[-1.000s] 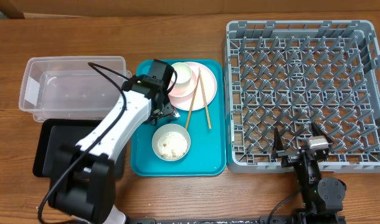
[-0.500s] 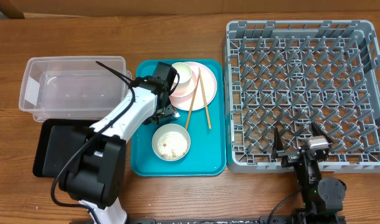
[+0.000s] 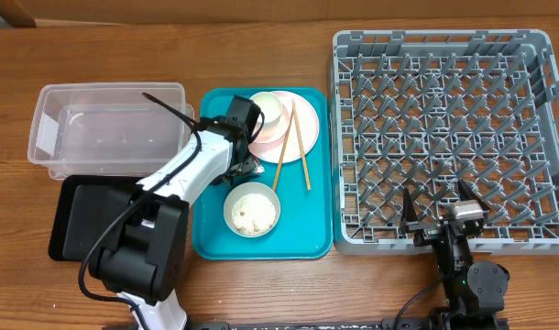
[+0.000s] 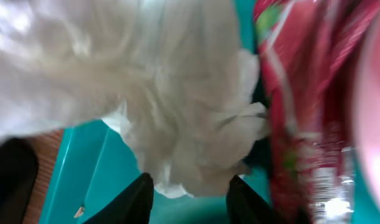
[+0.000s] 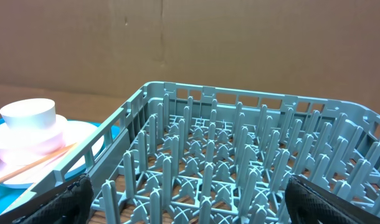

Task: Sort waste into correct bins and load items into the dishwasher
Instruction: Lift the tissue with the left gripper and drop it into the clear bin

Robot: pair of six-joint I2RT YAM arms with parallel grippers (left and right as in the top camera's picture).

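Observation:
My left gripper (image 3: 242, 165) is low over the teal tray (image 3: 209, 238), beside the pale pink plate (image 3: 281, 144). In the left wrist view its open fingers (image 4: 135, 200) stand either side of the lower edge of the crumpled white tissue (image 4: 146, 87). The red wrapper (image 4: 302, 106) lies just right of the tissue. A small white cup (image 3: 269, 109) sits on the plate. A white bowl (image 3: 251, 210) holds rice grains. My right gripper (image 3: 439, 207) is open and empty at the front edge of the grey dish rack (image 3: 449, 92). This greyish-white bowl stands at the front of the teal tray.
A clear tub (image 3: 55, 137) stands left of the teal tray, with a black tray (image 3: 78, 225) in front of it. Wooden chopsticks (image 3: 301, 147) lie across the plate. In the right wrist view, the rack's pegs (image 5: 240, 155) sit between my fingers; cup (image 5: 28, 112) and plate (image 5: 65, 140) lie left.
My left gripper has moved down and settled over the tissue beside the plate. The right arm has not moved.

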